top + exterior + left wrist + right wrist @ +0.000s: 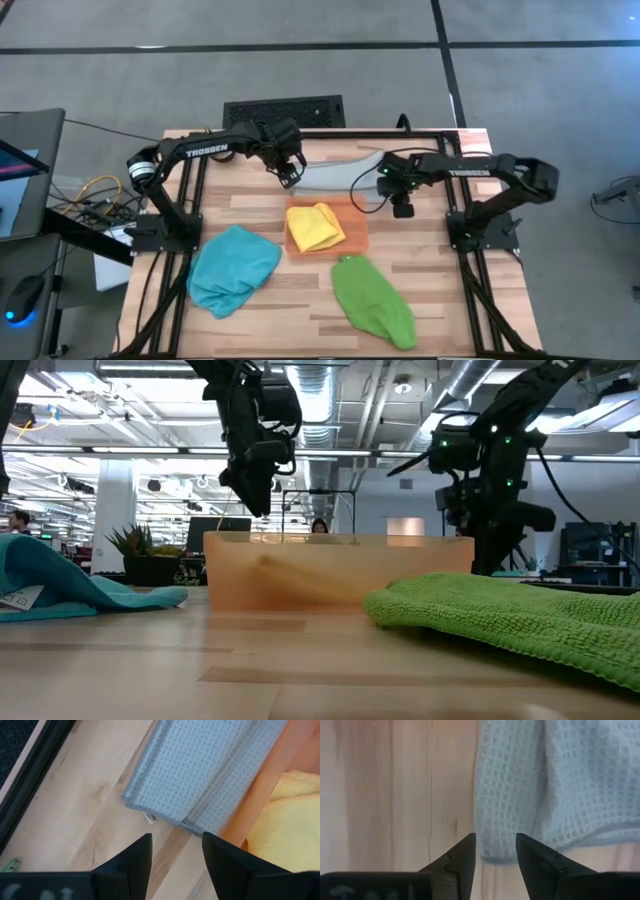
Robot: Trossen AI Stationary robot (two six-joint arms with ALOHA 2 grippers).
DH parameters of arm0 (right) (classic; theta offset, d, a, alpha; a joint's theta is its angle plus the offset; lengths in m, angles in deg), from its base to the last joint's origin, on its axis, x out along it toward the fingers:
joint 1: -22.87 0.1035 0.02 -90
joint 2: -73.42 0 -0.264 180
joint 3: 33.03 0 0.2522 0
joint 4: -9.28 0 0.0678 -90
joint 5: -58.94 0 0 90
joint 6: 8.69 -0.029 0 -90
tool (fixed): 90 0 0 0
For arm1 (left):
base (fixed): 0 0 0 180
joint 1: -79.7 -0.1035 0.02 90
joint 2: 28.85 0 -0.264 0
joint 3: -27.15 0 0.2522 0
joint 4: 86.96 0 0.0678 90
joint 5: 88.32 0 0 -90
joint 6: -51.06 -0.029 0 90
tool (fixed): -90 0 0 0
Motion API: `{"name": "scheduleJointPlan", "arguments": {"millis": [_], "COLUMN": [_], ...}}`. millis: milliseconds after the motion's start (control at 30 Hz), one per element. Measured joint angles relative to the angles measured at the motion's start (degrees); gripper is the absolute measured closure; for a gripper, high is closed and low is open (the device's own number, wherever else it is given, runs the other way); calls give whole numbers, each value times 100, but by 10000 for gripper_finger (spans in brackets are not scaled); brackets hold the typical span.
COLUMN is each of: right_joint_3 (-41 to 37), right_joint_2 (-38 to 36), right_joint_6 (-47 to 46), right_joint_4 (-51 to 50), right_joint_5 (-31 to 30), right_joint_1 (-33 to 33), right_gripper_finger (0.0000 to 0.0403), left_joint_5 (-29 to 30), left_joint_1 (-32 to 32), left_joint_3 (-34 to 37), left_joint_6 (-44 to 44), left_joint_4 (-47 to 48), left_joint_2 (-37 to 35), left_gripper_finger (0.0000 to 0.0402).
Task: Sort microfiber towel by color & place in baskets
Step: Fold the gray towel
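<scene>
While both tools hung above the grey waffle-weave microfiber towel [335,176], just behind the shallow orange rectangular tray [356,237], neither touched it. Left tool [176,851] and right tool [495,851] were spread, empty, over opposite ends of the cloth. Risk: uneven pinches could drag the grey towel over the tray rim, disturbing the crumpled yellow towel [314,227] inside. Teal towel [232,268] and green towel [372,298] lay in front of the tray on the wooden bench [300,310].

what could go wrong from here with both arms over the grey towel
Both the left end effector and the right end effector hover open over opposite ends of the grey towel, so uneven grasps may bunch it. The towel's edge lies against the orange tray, already holding the yellow towel; lifting could nudge that tray.
</scene>
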Motion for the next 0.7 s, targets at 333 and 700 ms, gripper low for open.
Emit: {"name": "scheduleJointPlan", "arguments": {"millis": [333,700], "right_joint_3": [0,20], "right_joint_2": [142,844], "right_joint_6": [26,18], "right_joint_4": [-7,46], "right_joint_5": [60,-669], "right_joint_1": [23,239], "right_gripper_finger": [241,243], "left_joint_5": [-2,-4], "left_joint_1": [0,0], "left_joint_3": [0,-2], "left_joint_6": [0,-103], "left_joint_4": [19,17], "left_joint_2": [0,1], "left_gripper_finger": [235,235]}}
